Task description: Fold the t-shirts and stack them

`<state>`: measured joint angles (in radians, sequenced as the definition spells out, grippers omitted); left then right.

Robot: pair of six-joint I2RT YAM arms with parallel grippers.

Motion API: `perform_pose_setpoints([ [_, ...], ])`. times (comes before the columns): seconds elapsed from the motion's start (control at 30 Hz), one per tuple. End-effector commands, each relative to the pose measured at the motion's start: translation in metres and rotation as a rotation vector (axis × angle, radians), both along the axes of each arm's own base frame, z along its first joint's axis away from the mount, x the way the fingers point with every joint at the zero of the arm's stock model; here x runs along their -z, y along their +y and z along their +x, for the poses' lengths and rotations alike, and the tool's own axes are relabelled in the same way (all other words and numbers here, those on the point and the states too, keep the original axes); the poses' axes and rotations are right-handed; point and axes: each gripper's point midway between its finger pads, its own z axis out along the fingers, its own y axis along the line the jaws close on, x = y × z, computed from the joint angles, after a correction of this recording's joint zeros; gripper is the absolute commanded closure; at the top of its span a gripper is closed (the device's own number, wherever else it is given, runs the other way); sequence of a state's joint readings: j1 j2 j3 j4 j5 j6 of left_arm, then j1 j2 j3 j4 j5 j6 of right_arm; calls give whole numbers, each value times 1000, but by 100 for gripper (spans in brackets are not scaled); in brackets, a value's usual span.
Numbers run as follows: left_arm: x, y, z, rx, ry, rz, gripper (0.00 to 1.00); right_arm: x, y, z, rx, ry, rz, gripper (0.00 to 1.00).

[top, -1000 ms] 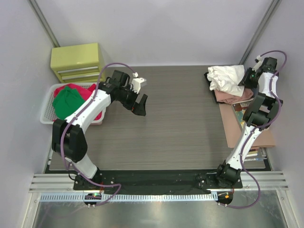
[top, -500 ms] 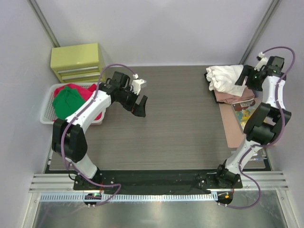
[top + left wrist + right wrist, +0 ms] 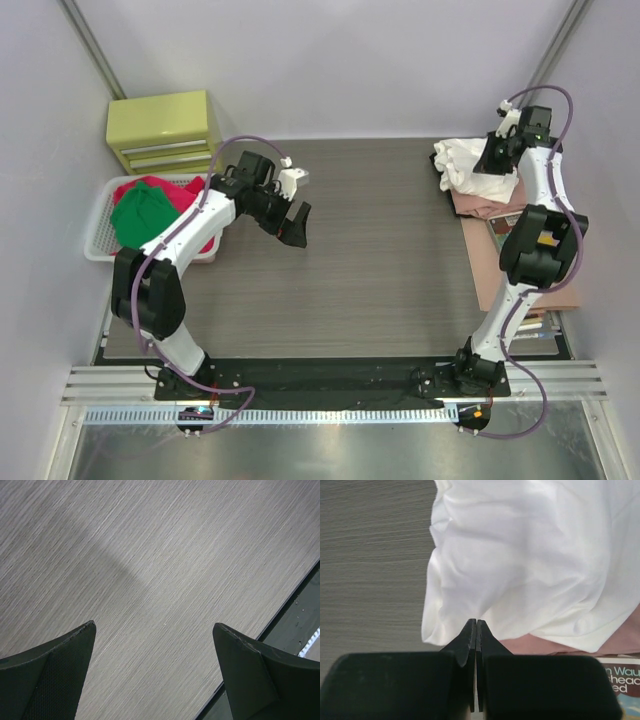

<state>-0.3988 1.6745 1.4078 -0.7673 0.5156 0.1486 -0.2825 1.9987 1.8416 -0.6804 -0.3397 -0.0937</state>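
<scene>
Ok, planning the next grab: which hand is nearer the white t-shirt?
Right. Right hand is at the edge of the white t-shirt; left hand hangs over the table, well away.

Top external view: fixed above and behind the arm bases, looking steeply down from a distance and taking in the whole table (image 3: 380, 270).

Left wrist view: close above the table's bare middle, angled toward its near edge, with the left gripper (image 3: 154, 625) framing the lower corners.

Right wrist view: close over the table's far right corner, facing the white t-shirt (image 3: 530, 565) past the right gripper (image 3: 476, 622).

Overlap: the top and right wrist views share that shirt. The top and left wrist views share bare tabletop.
</scene>
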Motion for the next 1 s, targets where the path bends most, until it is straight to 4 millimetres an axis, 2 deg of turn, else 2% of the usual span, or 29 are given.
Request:
perform_pose_setpoints([
  [0.0,-11,1,5,13,-67,-9,0,-15,-7,21,44,-30,-1,99],
  [0.07,-10,2,6,13,-69,-9,0,-1,-2,24,39,6,10,99],
  [0.17,-8,2,6,11,-65,-4,0,12,20,22,-13,50,2,99],
  [0.23,-9,2,6,14,-69,-4,0,23,47,12,-74,80,-17,99],
  [0.27,-10,3,6,12,-71,-4,0,18,55,7,-92,72,-25,99],
  [0.3,-10,3,6,12,-75,-3,0,29,73,-3,-135,103,-15,99],
  [0.33,-12,3,6,14,-81,-3,0,31,80,-8,-153,111,-12,99],
  [0.37,-12,5,7,9,-84,1,0,41,87,-19,-168,143,-3,99],
  [0.43,-12,5,6,10,-87,2,0,36,103,-34,-214,146,22,99],
  [0.47,-14,6,7,6,-92,1,0,44,106,-45,-222,179,32,99],
  [0.5,-15,6,7,7,-94,-1,0,37,108,-53,-231,173,28,99],
  [0.57,-17,7,7,5,-101,-3,0,43,103,-69,-245,195,-8,99],
  [0.63,-17,7,7,4,-103,-5,0,26,98,-78,-261,152,-63,99],
  [0.67,-17,7,7,2,-103,-5,0,28,95,-86,-253,162,-77,99],
  [0.83,-15,7,8,3,-99,-7,0,-15,95,-94,-234,50,-49,99],
  [0.93,-15,7,8,2,-98,-8,0,-27,83,-84,-181,2,-106,99],
  [0.97,-15,7,7,3,-97,-9,0,-26,72,-77,-143,5,-158,99],
])
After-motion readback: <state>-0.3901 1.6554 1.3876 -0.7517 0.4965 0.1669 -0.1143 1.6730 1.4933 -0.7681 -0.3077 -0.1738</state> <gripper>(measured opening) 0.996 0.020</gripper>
